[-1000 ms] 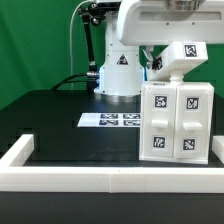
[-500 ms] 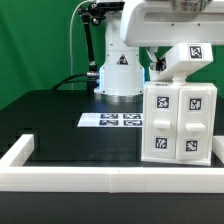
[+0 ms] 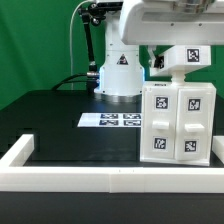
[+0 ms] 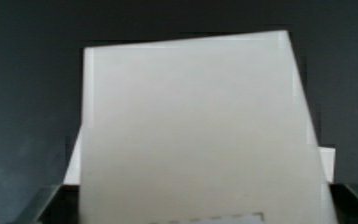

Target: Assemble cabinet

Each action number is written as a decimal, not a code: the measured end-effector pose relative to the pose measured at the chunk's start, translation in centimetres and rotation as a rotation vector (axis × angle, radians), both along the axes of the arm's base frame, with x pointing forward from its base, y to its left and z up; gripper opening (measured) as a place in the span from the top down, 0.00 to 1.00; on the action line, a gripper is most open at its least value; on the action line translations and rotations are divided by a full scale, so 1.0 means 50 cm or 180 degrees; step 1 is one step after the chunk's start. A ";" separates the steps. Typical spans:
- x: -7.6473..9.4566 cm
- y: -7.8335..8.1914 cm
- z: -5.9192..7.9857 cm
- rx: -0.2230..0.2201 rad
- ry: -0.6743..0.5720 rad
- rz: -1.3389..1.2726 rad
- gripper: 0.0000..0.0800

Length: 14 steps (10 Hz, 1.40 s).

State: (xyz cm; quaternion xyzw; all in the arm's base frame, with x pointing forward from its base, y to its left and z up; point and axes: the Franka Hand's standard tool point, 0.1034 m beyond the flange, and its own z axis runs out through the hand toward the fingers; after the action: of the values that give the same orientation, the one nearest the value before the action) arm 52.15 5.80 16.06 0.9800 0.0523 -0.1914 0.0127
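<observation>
The cabinet body (image 3: pixel 178 122) is a tall white box at the exterior view's right, near the front wall. Its front shows two tagged door panels. My gripper (image 3: pixel 165 58) hangs just above the body's top and is shut on a smaller white tagged panel (image 3: pixel 185 58), which is tilted over the top edge. In the wrist view this panel (image 4: pixel 194 120) fills most of the picture. It sits between the two dark fingers (image 4: pixel 44 200) of the gripper (image 4: pixel 197 205). I cannot tell whether the panel touches the body.
The marker board (image 3: pixel 112 120) lies flat on the black table, to the left of the cabinet in the exterior view. A low white border wall (image 3: pixel 90 178) runs along the front and left sides. The arm's white base (image 3: pixel 120 72) stands behind.
The held panel has shifted slightly toward the exterior view's right and turned a little closer to level above the cabinet top. The cabinet body has moved slightly.
</observation>
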 end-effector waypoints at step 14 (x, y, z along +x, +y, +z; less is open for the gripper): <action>-0.003 -0.016 -0.026 -0.0020 0.0142 -0.0338 0.01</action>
State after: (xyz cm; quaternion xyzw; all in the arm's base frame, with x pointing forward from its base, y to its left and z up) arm 51.98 4.98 14.77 0.9769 -0.0001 -0.2137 0.0044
